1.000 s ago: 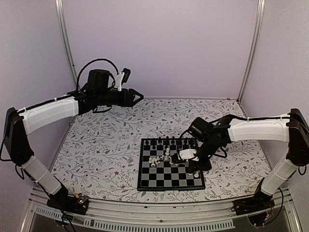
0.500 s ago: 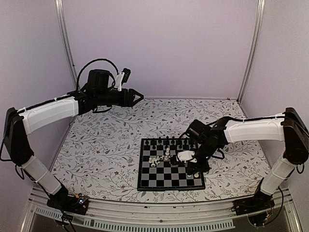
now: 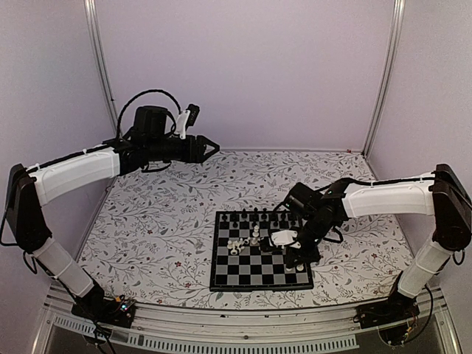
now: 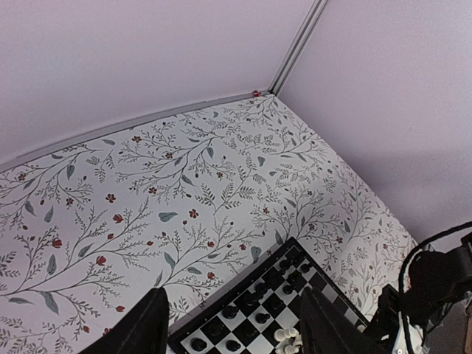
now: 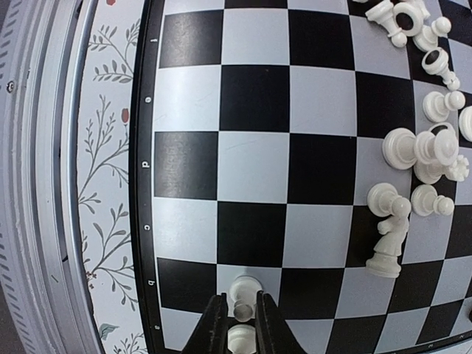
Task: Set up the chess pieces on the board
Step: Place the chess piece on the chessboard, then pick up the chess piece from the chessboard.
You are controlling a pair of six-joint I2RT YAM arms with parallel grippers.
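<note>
Setup under way, white side. Left end effector [image 3: 210, 146] hangs high over far-left counter [image 3: 147, 214], fingers spread, nothing btwn them, idle. Board [image 3: 251, 274] lies centre-right; black pieces [image 3: 258, 216] stand along its far edge, white pieces [image 3: 240, 245] sit heaped loose mid-board, several tipped. Right end effector [image 5: 240, 298] is low over board's near-right corner, just opened around white pawn [image 5: 243, 285], which looks seated on a light sq one row in from lettered border. Step in hand: placing that pawn. Next, prob.: lift straight up w/o tipping it, go left to heap for another. Pieces crowd there, so a narrow approach is needed.
</note>
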